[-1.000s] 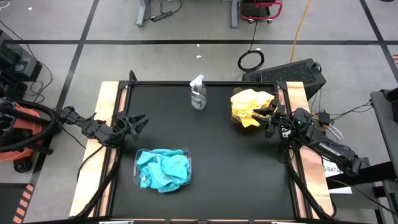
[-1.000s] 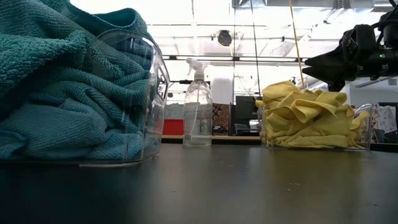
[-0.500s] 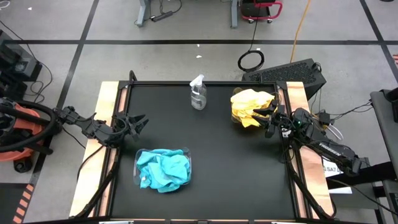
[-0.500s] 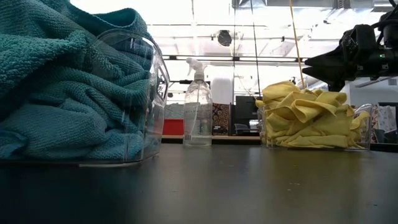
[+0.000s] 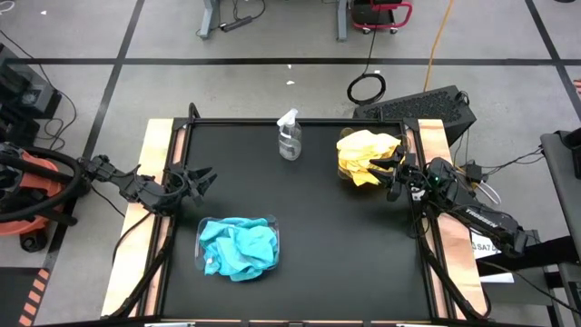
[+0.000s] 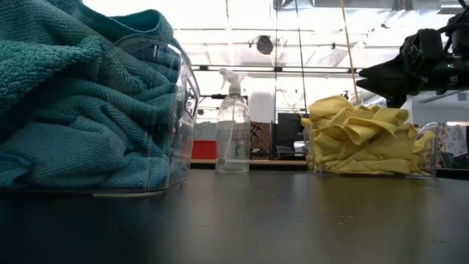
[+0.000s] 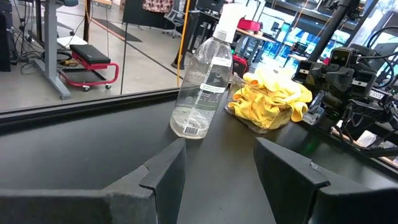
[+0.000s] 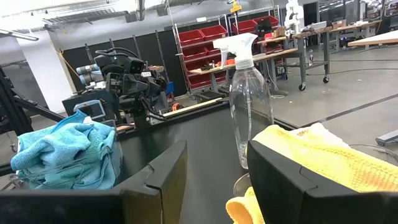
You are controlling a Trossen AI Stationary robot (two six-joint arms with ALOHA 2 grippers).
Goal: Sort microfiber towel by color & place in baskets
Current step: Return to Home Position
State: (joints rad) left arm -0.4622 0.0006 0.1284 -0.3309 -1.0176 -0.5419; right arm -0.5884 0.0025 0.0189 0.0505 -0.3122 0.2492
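Note:
Teal-blue microfiber towels [image 5: 237, 247] fill a clear basket [image 5: 201, 243] near the table's front, left of centre; in the low view this basket [image 6: 179, 110] bulges with teal cloth [image 6: 73, 103]. Yellow towels [image 5: 365, 153] are heaped in a second clear basket [image 6: 429, 150] at the far right. My left gripper [image 5: 201, 179] hovers open at the table's left edge, my right gripper [image 5: 388, 173] open at the right edge beside the yellow heap [image 8: 323, 155]. Nothing lies between either pair of fingers.
A clear spray bottle [image 5: 289, 136] stands upright at the far middle of the black table, between the two baskets [image 7: 202, 87]. The middle and near right of the tabletop [image 5: 345, 245] are bare. Wooden side rails [image 5: 154, 154] edge the table left and right.

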